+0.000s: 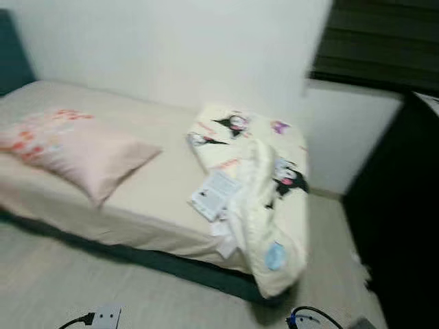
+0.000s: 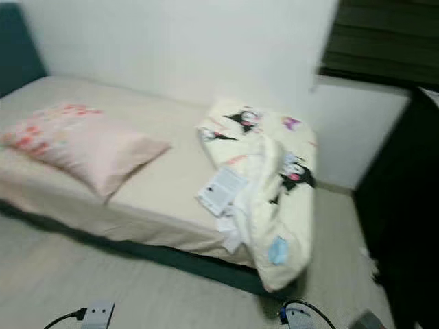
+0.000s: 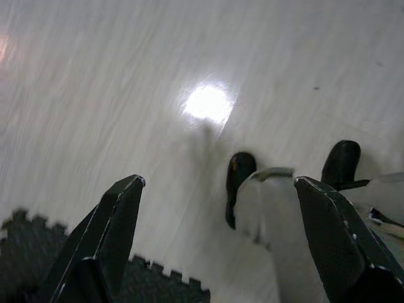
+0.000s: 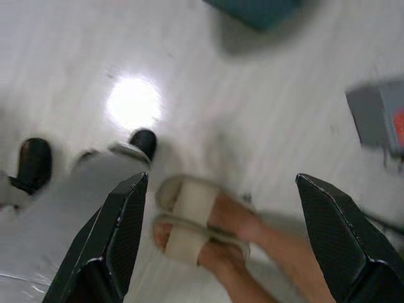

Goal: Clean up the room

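While the head camera's pictures are blurred, they show a low single bed with a cream sheet and dark teal base (image 1: 137, 205) standing against a white wall (image 1: 171, 48). Toward the head of the bed lies a pale pink pillow with red floral print (image 1: 75, 151). At the foot of the bed a crumpled cream quilt with black cartoon figures (image 1: 264, 199) is bunched up and hangs over the bed's edge toward the pale wood-look floor (image 1: 41, 288). Resting against the quilt, on the sheet, is a white printed paper booklet (image 1: 215, 193). Beyond the foot of the bed stands a dark cabinet (image 1: 398, 219). At the bottom edge of the pictures are parts of the robot's own arms with their black cables.

Left hand (image 3: 221, 233) hangs over the floor, its two fingers spread apart and gripping nothing. Right hand (image 4: 221, 233) is likewise released and empty, above a person's foot in a beige slide sandal (image 4: 196, 221)
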`<state>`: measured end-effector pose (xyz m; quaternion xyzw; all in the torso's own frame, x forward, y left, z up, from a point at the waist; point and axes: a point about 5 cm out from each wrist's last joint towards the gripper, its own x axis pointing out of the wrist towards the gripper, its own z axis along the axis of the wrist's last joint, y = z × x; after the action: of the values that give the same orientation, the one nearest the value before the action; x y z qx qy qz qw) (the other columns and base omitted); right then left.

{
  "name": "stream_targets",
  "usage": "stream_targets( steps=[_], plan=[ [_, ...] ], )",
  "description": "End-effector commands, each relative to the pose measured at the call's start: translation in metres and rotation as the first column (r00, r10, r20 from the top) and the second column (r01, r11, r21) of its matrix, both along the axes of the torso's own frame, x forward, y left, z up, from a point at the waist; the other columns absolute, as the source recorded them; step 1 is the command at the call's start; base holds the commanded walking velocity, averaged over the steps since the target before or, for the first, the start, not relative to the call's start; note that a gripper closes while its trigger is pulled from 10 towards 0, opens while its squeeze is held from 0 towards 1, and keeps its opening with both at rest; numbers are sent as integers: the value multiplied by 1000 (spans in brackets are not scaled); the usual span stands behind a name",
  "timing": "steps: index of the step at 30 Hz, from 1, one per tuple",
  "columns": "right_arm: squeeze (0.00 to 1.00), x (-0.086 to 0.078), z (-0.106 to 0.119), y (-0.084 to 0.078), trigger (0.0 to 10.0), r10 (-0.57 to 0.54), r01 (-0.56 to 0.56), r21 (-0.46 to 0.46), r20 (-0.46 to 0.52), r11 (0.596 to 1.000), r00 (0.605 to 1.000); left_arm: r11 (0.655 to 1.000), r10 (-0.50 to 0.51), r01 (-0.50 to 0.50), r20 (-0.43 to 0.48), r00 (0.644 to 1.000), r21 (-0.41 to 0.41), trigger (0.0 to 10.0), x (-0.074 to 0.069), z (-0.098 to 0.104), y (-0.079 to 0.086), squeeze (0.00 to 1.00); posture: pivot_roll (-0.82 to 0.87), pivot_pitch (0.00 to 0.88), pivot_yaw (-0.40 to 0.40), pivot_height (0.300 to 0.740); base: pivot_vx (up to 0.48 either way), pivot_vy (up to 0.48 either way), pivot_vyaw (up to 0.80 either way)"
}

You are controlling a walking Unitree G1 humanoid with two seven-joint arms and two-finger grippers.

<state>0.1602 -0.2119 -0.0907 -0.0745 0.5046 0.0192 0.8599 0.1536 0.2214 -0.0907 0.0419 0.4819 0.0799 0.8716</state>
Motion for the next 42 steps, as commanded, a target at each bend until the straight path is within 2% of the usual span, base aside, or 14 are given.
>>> stream_targets(
  steps=[1,3,8,10,12,17,20,24,29,38,40,42],
  plan=[
    [0,5,3,-3,10000,1,-1,-4,18,1000,1000,1000,-2,2,1,1000,1,10000,0,0,2,0,28,0,-100,740,480,0,756],
    [0,11,5,-3,10000,-10,10,-3,38,1000,999,1000,7,-7,6,1000,-5,10000,1,1,2,0,31,0,-91,740,480,0,0],
    [0,15,7,-4,10000,-14,15,-25,44,1000,999,1000,-6,6,13,1000,-7,10000,4,2,1,0,33,0,-84,740,480,0,0],
    [0,16,8,-4,10000,-22,23,-22,46,999,999,1000,-10,10,18,1000,-9,10000,6,3,0,0,33,0,-78,740,480,0,0],
    [0,22,10,-3,10000,-19,20,-13,68,1000,998,999,-36,37,38,999,-12,10000,15,6,0,0,28,0,-70,740,480,0,0],
    [0,23,11,0,10000,-25,25,3,81,1000,996,999,-46,46,41,998,-7,10000,18,8,2,0,24,0,-69,740,480,0,0],
    [0,20,9,2,10000,-8,6,17,76,1000,997,999,-31,31,35,999,-7,10000,15,7,4,0,19,0,-70,740,480,0,775],
    [0,8,4,2,10000,39,-39,16,33,999,999,1000,1,-1,8,1000,-6,10000,3,3,7,0,18,0,-74,740,480,0,775],
    [0,7,4,1,10000,59,-60,24,31,998,998,1000,2,-2,-20,1000,-5,10000,-8,-1,8,0,20,0,-76,740,480,0,775],
    [0,12,6,1,10000,119,-120,18,37,993,992,1000,-2,2,-25,1000,-3,10000,-9,-1,10,0,23,0,-74,740,480,0,775],
    [0,13,7,2,10000,125,-126,20,38,992,991,999,36,-36,9,999,-36,10000,-5,0,10,0,22,0,-70,740,330,0,775],
    [0,13,7,2,10000,128,-129,21,38,991,991,998,50,-50,-2,999,-35,10000,-5,0,10,0,24,0,-68,740,165,0,775]
  ],
)
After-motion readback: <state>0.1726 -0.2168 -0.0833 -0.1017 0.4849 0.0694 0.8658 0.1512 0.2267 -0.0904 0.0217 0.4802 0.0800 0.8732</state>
